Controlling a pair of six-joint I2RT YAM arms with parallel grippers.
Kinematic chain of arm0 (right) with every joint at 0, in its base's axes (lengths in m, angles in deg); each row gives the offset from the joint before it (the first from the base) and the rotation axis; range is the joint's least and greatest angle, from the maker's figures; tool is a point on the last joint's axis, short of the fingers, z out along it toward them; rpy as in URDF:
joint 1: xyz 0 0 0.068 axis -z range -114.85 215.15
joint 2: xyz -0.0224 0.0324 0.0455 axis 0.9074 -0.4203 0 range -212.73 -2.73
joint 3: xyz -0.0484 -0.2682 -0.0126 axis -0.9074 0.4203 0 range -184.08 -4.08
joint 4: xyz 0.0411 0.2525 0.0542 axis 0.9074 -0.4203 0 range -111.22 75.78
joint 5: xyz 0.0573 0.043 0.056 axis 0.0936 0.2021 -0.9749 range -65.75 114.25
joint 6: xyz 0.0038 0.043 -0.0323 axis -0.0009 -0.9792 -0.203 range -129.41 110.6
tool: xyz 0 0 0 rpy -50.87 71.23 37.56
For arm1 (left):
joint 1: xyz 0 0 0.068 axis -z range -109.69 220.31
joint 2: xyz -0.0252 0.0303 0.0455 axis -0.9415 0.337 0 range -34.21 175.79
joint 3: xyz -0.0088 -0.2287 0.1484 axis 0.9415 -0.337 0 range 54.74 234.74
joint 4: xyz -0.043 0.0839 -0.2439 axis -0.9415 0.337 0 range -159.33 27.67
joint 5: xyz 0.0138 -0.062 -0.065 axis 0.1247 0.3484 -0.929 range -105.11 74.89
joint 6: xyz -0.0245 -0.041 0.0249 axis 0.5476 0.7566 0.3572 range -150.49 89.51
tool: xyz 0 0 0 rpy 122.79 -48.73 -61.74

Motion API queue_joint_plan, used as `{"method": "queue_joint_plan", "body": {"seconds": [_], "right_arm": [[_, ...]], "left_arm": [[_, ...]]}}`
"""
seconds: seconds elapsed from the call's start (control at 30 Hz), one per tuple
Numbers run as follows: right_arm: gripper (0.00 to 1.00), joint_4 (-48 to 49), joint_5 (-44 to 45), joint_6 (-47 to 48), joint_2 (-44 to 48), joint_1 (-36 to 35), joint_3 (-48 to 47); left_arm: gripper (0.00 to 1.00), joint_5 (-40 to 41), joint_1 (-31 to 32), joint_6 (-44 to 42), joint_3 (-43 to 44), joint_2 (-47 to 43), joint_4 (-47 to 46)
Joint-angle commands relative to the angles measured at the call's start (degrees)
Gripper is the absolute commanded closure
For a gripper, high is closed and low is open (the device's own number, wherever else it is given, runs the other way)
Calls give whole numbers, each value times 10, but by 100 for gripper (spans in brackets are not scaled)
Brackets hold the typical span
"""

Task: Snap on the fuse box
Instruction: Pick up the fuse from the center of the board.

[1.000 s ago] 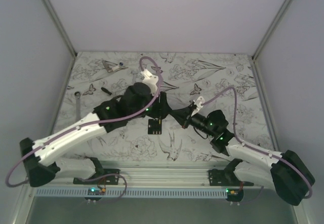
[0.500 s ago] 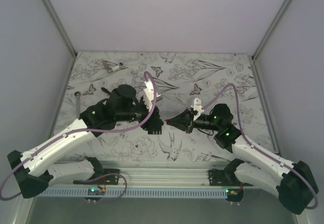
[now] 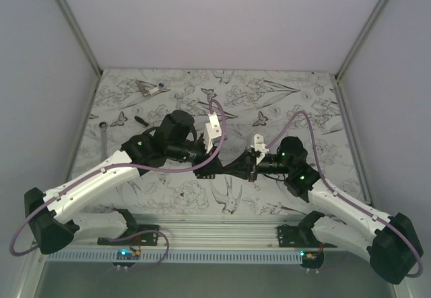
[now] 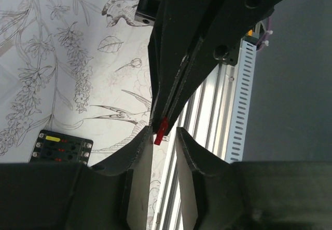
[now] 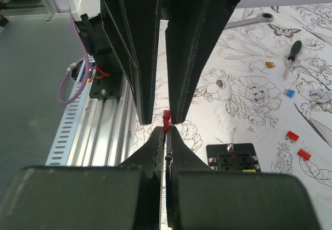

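Note:
The fuse box (image 4: 61, 148) is a flat black square with a yellow label and tiny red fuses, lying on the patterned mat; it also shows in the right wrist view (image 5: 233, 160). My right gripper (image 5: 166, 130) is shut on a small red fuse (image 5: 166, 120) and holds it in the air. My left gripper (image 4: 162, 134) is open, tip to tip with the right gripper (image 4: 164, 117), its fingers on either side of the red fuse (image 4: 161, 132) without clamping it. In the top view the two grippers (image 3: 214, 169) (image 3: 233, 168) meet above the mat, and the fuse box is mostly hidden under them.
Loose red fuses (image 5: 292, 135) (image 5: 304, 154), a blue one (image 5: 290, 93) and an orange one (image 5: 269, 64) lie on the mat. A screwdriver (image 5: 291, 51) and a wrench (image 5: 254, 21) lie farther left. The aluminium rail (image 3: 215, 231) runs along the near edge.
Both arms have swung together: the left gripper has turned toward the right one, and the right gripper has brought the red fuse between the left fingers.

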Motion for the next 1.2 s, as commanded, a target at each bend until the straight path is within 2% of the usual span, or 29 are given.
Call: {"method": "queue_joint_plan", "body": {"seconds": [0.0, 0.2, 0.43, 0.63, 0.73, 0.83, 0.93, 1.0, 1.03, 1.17], "right_arm": [[100, -2, -13, 3, -2, 5, -20], [100, 2, -24, -2, -13, 5, -24], [100, 6, -37, -5, -16, 5, -25], [100, 6, -32, -7, -18, 5, -25], [100, 6, -26, -10, -17, 5, -25], [88, -5, 2, -13, -12, 5, -24], [67, -20, 50, -20, -3, 5, -16], [61, -24, 80, -31, 5, 5, -5], [53, -27, 97, -39, 9, 5, 0], [37, -46, 216, -76, 33, 5, 27]], "left_arm": [[74, -46, -2, -19, 18, 1, 2], [82, -50, -2, -20, 17, 2, 3], [86, -68, -2, -26, 12, 5, 3], [100, -67, -2, -30, 3, -4, 4], [100, -55, -2, -28, -2, -11, 4], [100, -23, -2, -14, -10, -17, 4], [100, 29, -2, 14, -17, -19, 7], [100, 72, -1, 36, -18, -17, 14], [100, 95, -2, 51, -15, -13, 22], [100, 186, -2, 123, 7, 15, 70]]}}
